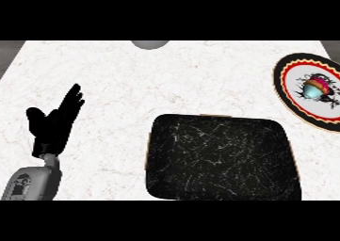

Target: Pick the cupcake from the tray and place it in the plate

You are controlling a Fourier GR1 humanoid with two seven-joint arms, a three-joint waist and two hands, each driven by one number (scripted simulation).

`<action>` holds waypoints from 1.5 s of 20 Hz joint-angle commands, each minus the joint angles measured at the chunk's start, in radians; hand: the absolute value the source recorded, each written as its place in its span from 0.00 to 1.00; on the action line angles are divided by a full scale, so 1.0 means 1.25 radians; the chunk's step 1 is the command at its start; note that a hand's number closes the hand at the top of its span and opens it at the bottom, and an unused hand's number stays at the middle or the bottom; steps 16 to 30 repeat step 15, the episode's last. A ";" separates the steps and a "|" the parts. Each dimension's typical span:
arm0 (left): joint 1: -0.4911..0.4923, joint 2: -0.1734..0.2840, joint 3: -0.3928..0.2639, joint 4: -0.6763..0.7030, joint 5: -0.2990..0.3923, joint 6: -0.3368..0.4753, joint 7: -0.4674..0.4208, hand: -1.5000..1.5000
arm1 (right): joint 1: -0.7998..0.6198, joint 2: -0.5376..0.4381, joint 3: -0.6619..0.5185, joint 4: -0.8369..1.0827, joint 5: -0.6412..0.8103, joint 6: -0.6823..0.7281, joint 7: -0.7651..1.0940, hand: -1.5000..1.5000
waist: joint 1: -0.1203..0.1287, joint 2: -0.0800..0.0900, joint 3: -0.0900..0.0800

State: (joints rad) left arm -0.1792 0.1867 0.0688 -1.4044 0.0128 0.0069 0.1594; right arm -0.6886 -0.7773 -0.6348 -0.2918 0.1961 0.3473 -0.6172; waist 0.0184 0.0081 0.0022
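Observation:
The cupcake (316, 88), with a light blue cup and a multicoloured top, sits on the round plate (295, 70) at the far right of the counter; the plate has a black, cream and red rim. The black marbled tray (221, 157) lies at the lower centre with nothing on it. My left hand (55, 123) stands open at the left, fingers straight and pointing up, well away from tray and plate. My right hand does not show.
The white marble counter (165, 75) fills the view. A grey rounded object (149, 44) pokes in at the top edge. Grey floor shows at the top corners beyond the counter's edges.

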 commanded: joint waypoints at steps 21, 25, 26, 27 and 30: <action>-0.027 0.001 0.015 0.009 -0.001 -0.009 0.021 0.50 | 0.082 -0.113 0.017 0.088 0.011 0.030 -0.073 0.00 | 0.006 0.004 0.002; -0.027 0.001 0.015 0.009 -0.001 -0.009 0.021 0.50 | 0.082 -0.113 0.017 0.088 0.011 0.030 -0.073 0.00 | 0.006 0.004 0.002; -0.027 0.001 0.015 0.009 -0.001 -0.009 0.021 0.50 | 0.082 -0.113 0.017 0.088 0.011 0.030 -0.073 0.00 | 0.006 0.004 0.002; -0.027 0.001 0.015 0.009 -0.001 -0.009 0.021 0.50 | 0.082 -0.113 0.017 0.088 0.011 0.030 -0.073 0.00 | 0.006 0.004 0.002; -0.027 0.001 0.015 0.009 -0.001 -0.009 0.021 0.50 | 0.082 -0.113 0.017 0.088 0.011 0.030 -0.073 0.00 | 0.006 0.004 0.002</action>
